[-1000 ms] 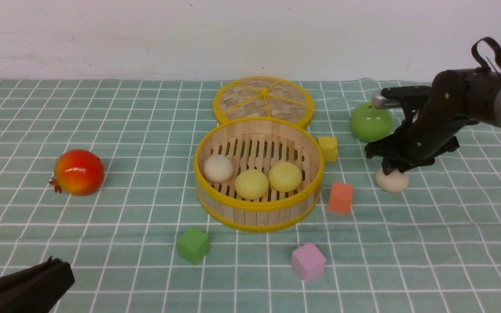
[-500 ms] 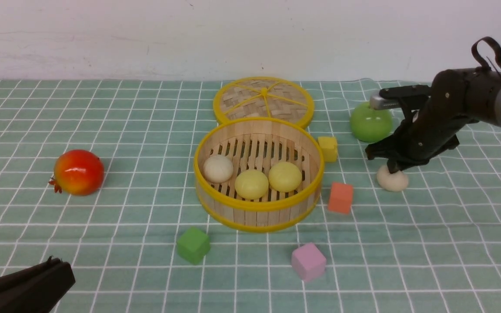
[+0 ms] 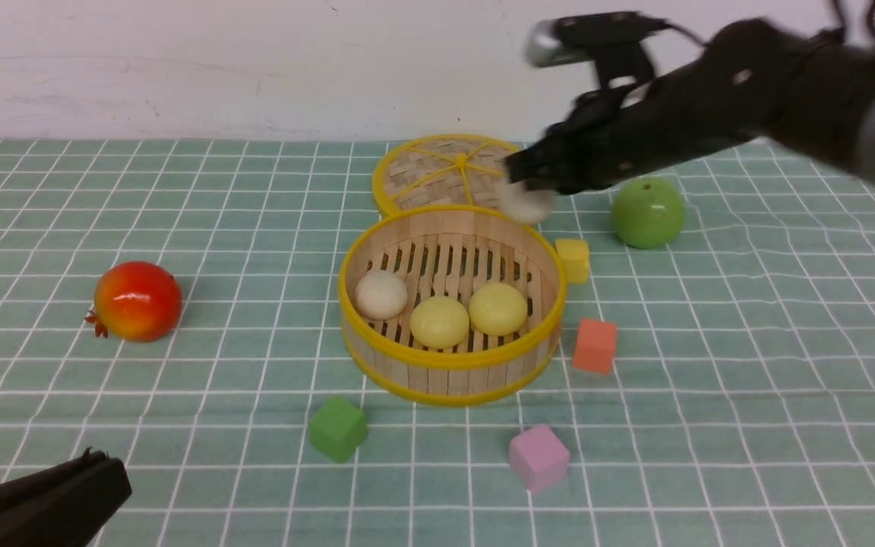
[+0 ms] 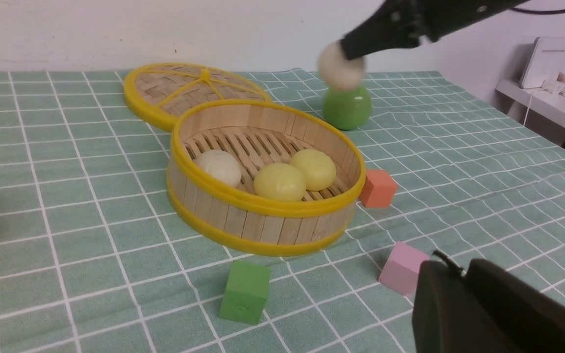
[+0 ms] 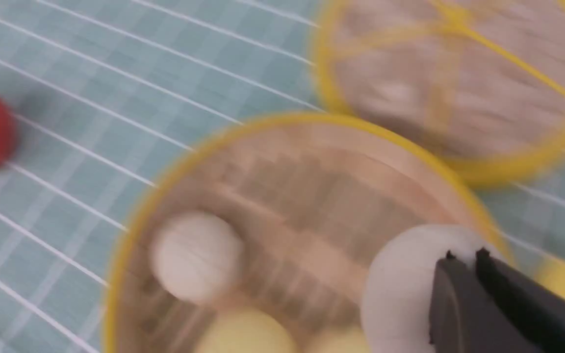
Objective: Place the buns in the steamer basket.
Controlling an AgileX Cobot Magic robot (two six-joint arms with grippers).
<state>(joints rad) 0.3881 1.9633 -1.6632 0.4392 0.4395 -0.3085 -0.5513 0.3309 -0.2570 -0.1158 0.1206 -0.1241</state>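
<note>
The steamer basket (image 3: 449, 363) stands mid-table and holds one off-white bun (image 3: 380, 295) and two pale yellow buns (image 3: 439, 321) (image 3: 497, 308). My right gripper (image 3: 529, 178) is shut on the second off-white bun (image 3: 527, 203) and holds it in the air above the basket's far right rim. The right wrist view shows this bun (image 5: 400, 289) at the gripper (image 5: 464, 255) over the basket's rim (image 5: 165, 166), all blurred. The left wrist view shows the held bun (image 4: 340, 68) too. My left gripper (image 3: 103, 471) is shut and empty, high at the near left.
The flat woven lid (image 3: 460, 173) lies behind the basket. A green apple (image 3: 648, 213) sits at the far right, a red fruit (image 3: 137, 301) at the left. Yellow (image 3: 573, 259), orange (image 3: 595, 345), green (image 3: 338, 428) and pink (image 3: 538, 457) cubes lie around the basket.
My right gripper has lifted the off-white bun off the cloth near the apple and carried it up and left to the basket's far right rim. The left arm has not moved.
</note>
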